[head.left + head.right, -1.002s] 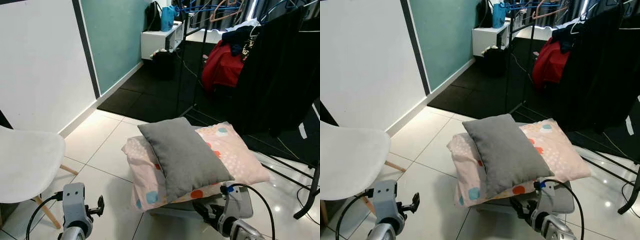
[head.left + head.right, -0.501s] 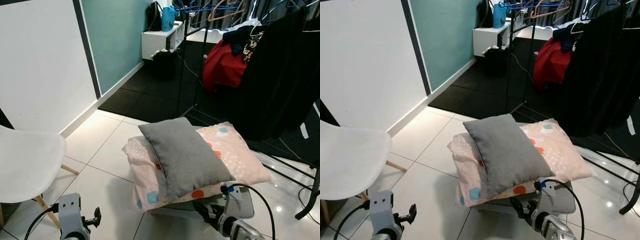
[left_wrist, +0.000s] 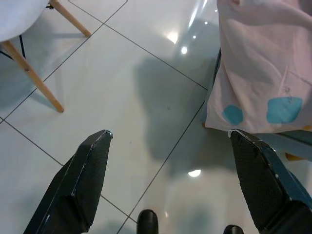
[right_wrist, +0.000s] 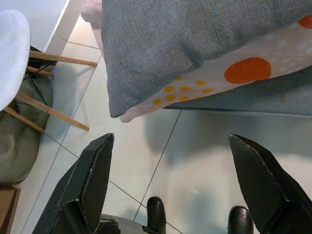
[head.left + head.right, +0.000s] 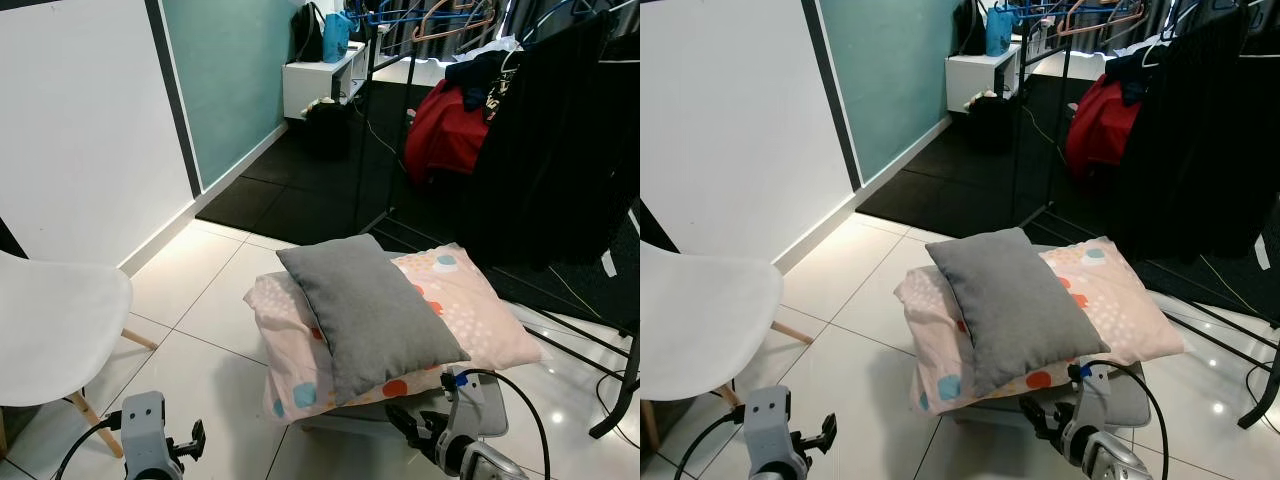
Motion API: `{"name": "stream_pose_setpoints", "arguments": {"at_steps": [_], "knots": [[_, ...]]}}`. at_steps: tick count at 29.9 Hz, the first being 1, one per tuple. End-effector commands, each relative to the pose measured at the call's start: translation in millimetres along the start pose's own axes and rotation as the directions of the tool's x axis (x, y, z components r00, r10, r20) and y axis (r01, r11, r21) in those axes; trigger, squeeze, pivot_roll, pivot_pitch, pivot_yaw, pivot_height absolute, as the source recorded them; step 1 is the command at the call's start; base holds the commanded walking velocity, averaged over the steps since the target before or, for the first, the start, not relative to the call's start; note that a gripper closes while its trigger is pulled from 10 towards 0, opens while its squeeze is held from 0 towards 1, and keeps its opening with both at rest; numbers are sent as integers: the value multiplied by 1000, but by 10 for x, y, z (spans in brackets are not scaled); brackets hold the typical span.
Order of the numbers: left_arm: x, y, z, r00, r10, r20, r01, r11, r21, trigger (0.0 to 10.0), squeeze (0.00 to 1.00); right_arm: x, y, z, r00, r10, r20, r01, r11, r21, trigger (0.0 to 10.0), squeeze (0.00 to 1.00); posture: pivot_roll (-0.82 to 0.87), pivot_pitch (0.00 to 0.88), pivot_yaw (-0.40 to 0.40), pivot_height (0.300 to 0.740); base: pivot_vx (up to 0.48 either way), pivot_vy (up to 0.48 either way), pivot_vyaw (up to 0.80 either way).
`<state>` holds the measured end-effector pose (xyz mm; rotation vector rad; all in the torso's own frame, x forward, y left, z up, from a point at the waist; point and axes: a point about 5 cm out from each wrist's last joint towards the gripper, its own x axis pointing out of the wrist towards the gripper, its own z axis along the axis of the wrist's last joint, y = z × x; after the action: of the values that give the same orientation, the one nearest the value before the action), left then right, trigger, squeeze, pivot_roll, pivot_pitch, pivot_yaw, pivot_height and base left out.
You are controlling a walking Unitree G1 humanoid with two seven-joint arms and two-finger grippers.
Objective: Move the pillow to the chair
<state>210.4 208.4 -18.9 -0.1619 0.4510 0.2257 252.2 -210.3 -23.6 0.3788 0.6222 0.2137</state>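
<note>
A grey pillow (image 5: 370,310) lies on top of a larger pink dotted pillow (image 5: 485,315), both stacked on a low grey stool (image 5: 1130,395) in the middle of the tiled floor. The white chair (image 5: 55,325) with wooden legs stands at the near left, its seat bare. My left gripper (image 3: 170,132) hangs open low over the tiles between the chair and the pink pillow's corner (image 3: 263,73). My right gripper (image 4: 170,138) is open too, below the near edge of the grey pillow (image 4: 195,44), touching neither pillow.
A black clothes rack (image 5: 560,140) with dark garments and a red one (image 5: 445,135) stands behind the stool; its legs (image 5: 620,390) reach along the right. A white wall (image 5: 80,130) runs along the left. A grey-green bag (image 4: 19,131) lies under the chair.
My left arm has dropped lower and a little toward me. The pillows, the chair and my right arm have stayed put.
</note>
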Motion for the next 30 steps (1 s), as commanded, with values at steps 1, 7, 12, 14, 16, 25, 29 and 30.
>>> {"name": "stream_pose_setpoints", "arguments": {"at_steps": [1, 7, 12, 14, 16, 25, 29, 30], "knots": [[-3, 24, -8, 1000, 5, 1, -5, 1000, 4, 10000, 0, -16, -19, -30, 1000, -5, -5, 5, 1000, 5, 10000, 0, -78, 52, -11, 740, 0, 0, 0], [22, 28, 97, 998, 1, 57, -3, 1000, 24, 10000, 0, -7, -16, 2, 1000, -7, 2, 7, 1000, 5, 10000, 0, -96, 56, -20, 740, 0, 0, 0], [58, -11, 439, 987, -32, 156, 23, 998, 59, 10000, 0, 4, -5, 24, 1000, -8, 9, 8, 1000, 9, 10000, 0, -96, 59, -15, 740, 0, 0, 0], [54, -31, 492, 985, -39, 170, 28, 997, 68, 10000, 0, 6, -4, 27, 1000, -8, 10, 8, 1000, 9, 10000, 0, -98, 59, -14, 740, 0, 0, 0], [52, -42, 518, 983, -43, 178, 31, 997, 72, 10000, 0, 6, -3, 29, 1000, -8, 11, 7, 1000, 9, 10000, 0, -98, 59, -14, 740, 0, 0, 0], [-37, -339, 961, 931, -194, 309, 87, 940, 329, 10000, 0, -1, -17, 37, 1000, -8, 10, 8, 1000, 6, 10000, 0, -100, 55, -19, 740, 0, 0, 0], [-63, -440, 1125, 907, -253, 338, 96, 903, 418, 10000, 0, -6, -25, 28, 1000, -10, 7, 10, 1000, 6, 10000, 0, -102, 50, -19, 740, 0, 0, 0], [-75, -474, 1167, 899, -269, 345, 101, 895, 435, 10000, 0, -9, -27, 23, 1000, -11, 6, 11, 1000, 6, 10000, 0, -104, 46, -18, 740, 0, 0, 0]]}}
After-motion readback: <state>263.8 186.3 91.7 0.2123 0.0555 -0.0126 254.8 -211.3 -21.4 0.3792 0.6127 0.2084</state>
